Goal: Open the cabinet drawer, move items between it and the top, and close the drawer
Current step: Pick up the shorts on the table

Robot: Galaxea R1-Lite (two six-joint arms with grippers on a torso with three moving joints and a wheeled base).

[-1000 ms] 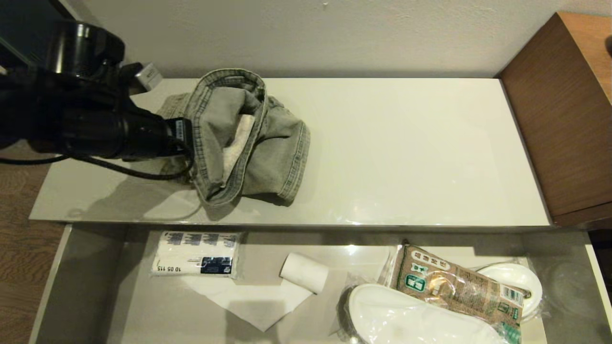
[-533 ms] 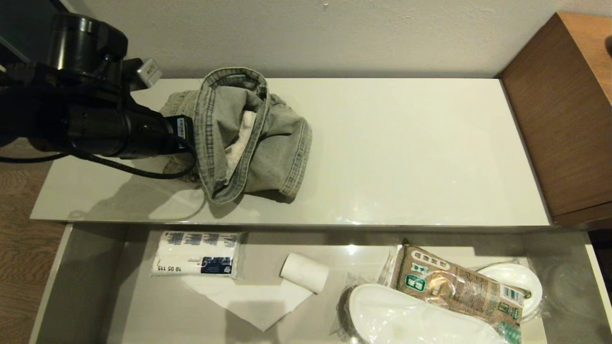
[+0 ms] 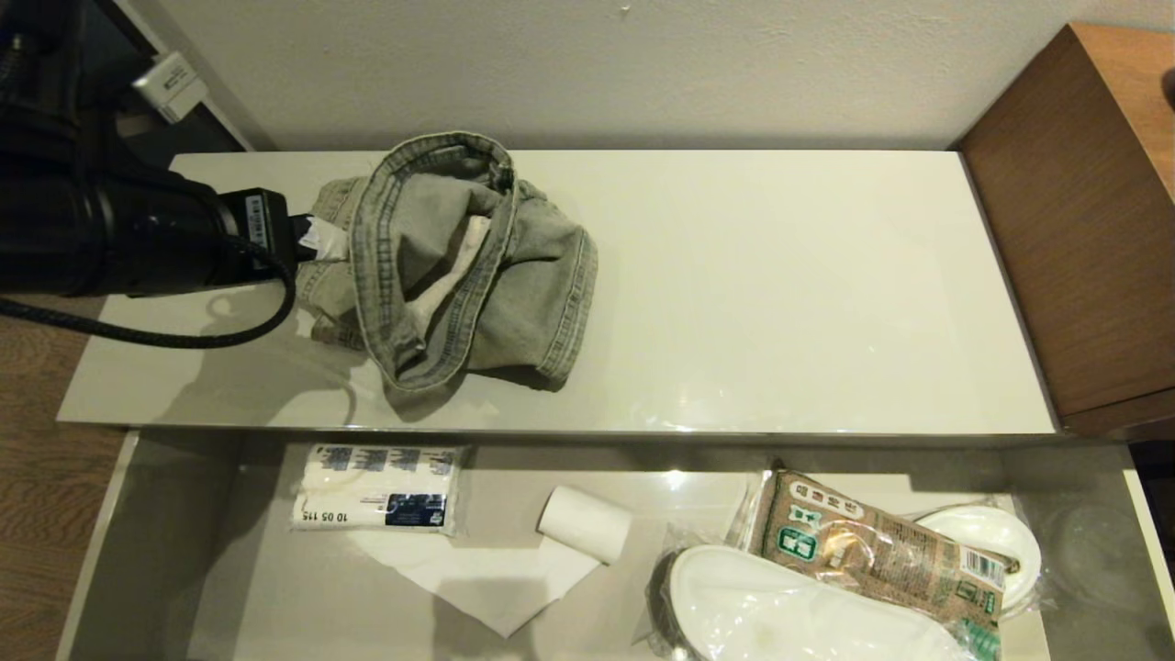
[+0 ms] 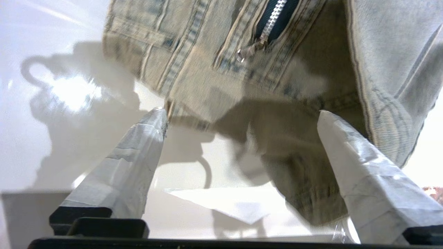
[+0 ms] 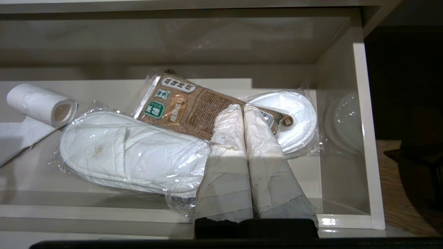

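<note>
Glossy top, denim garment, left gripper spread

Below me I see a brown printed packet with green labels, lying aslant. Further left a small white paper roll lies on its side, its loose end spread into a flat sheet of paper. Left of that sits a white wrapped pack with blue print. On my right a brown wood-grain desk stands against the pale textured wall. Wood floor shows at my left.
</note>
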